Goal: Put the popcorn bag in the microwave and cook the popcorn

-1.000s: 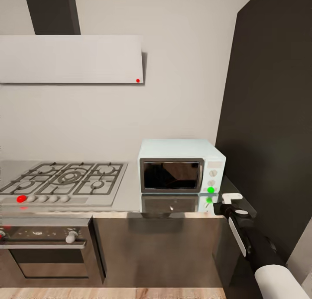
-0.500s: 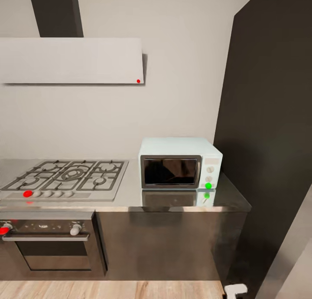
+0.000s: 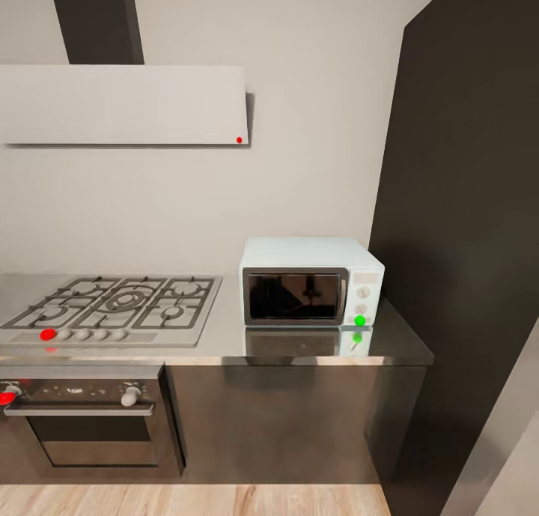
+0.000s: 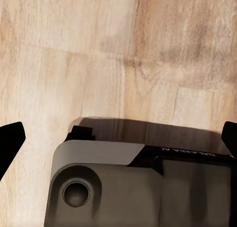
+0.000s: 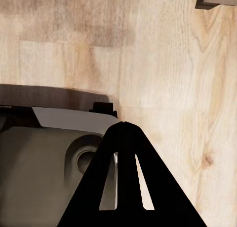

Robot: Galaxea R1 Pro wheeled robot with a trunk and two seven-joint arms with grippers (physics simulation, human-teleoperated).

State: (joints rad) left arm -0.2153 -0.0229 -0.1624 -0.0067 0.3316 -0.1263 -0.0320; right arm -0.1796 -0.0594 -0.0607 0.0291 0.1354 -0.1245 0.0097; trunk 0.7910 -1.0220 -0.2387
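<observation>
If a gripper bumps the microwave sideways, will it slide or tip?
Probably slide, not tip: the microwave is boxy, wider than tall, sitting flat. The countertop looks glossy enough to mirror it, so grip may be low. It stands back from the front edge, but still push gently.

The right gripper pointed down at a light wooden floor, its two black fingers pressed together at the tips with nothing between them. Beneath it lay part of the robot's grey base, casting a dark shadow on the boards.
</observation>
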